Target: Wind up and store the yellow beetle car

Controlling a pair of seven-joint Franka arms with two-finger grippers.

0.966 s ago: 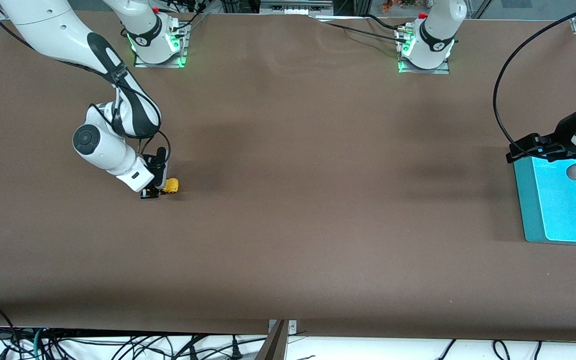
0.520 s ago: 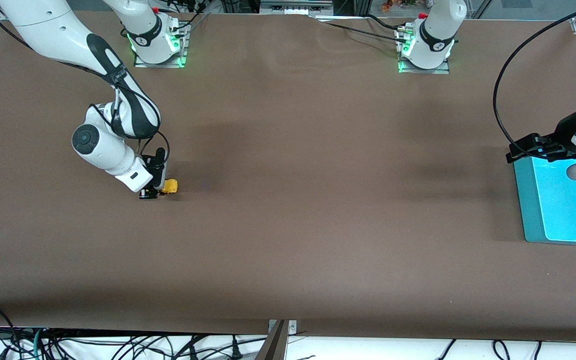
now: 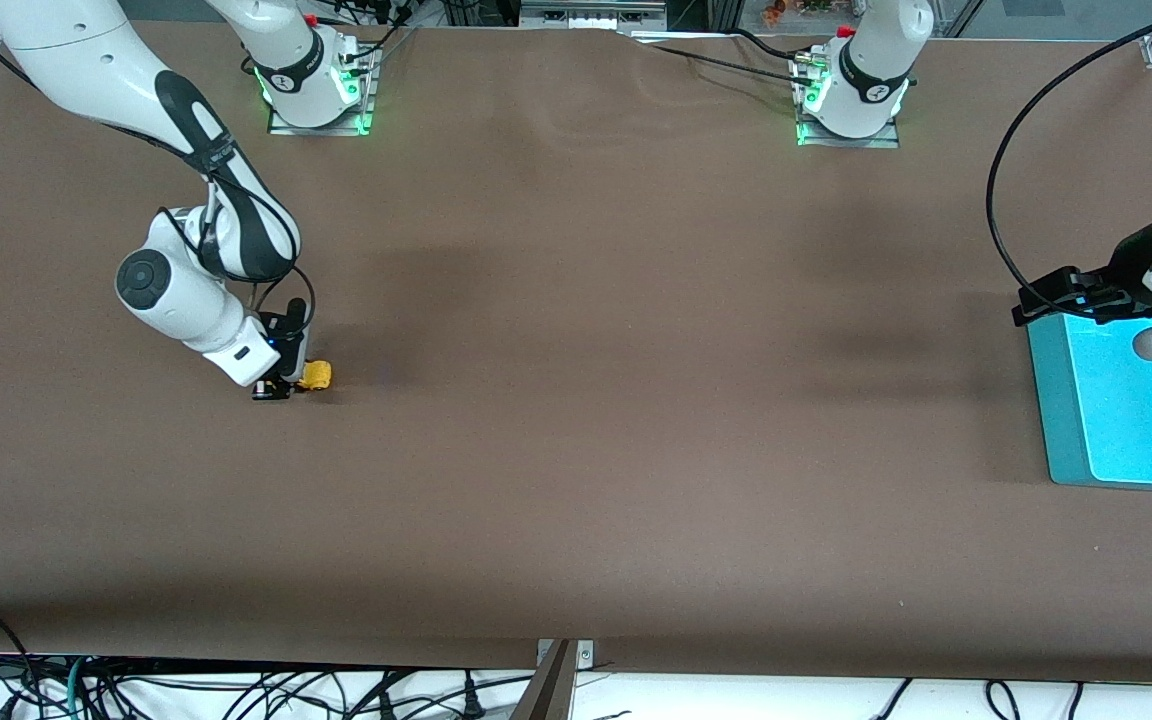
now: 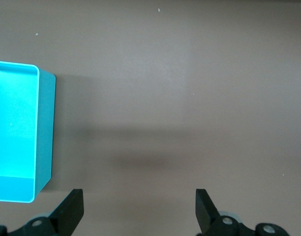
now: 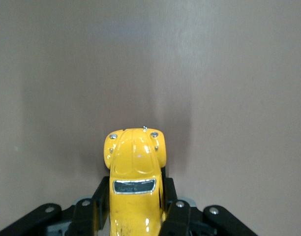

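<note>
The yellow beetle car (image 3: 315,375) is down at the table surface toward the right arm's end, nose pointing to the middle of the table. My right gripper (image 3: 281,388) is shut on the car's rear sides. In the right wrist view the black fingers (image 5: 102,192) press both flanks of the yellow beetle car (image 5: 135,162), whose bonnet and dark window stick out ahead of my right gripper (image 5: 135,197). Its wheels are hidden. My left gripper (image 4: 138,196) hangs open and holds nothing, waiting over the table next to the teal bin (image 4: 46,128).
The teal bin (image 3: 1056,420) stands at the left arm's end of the table, its pale blue inside showing. Bare brown table lies between the car and the bin. Cables hang below the table's front edge (image 3: 576,670).
My right gripper has slid a short way toward the right arm's end of the table, taking the car with it. The left arm has stayed still.
</note>
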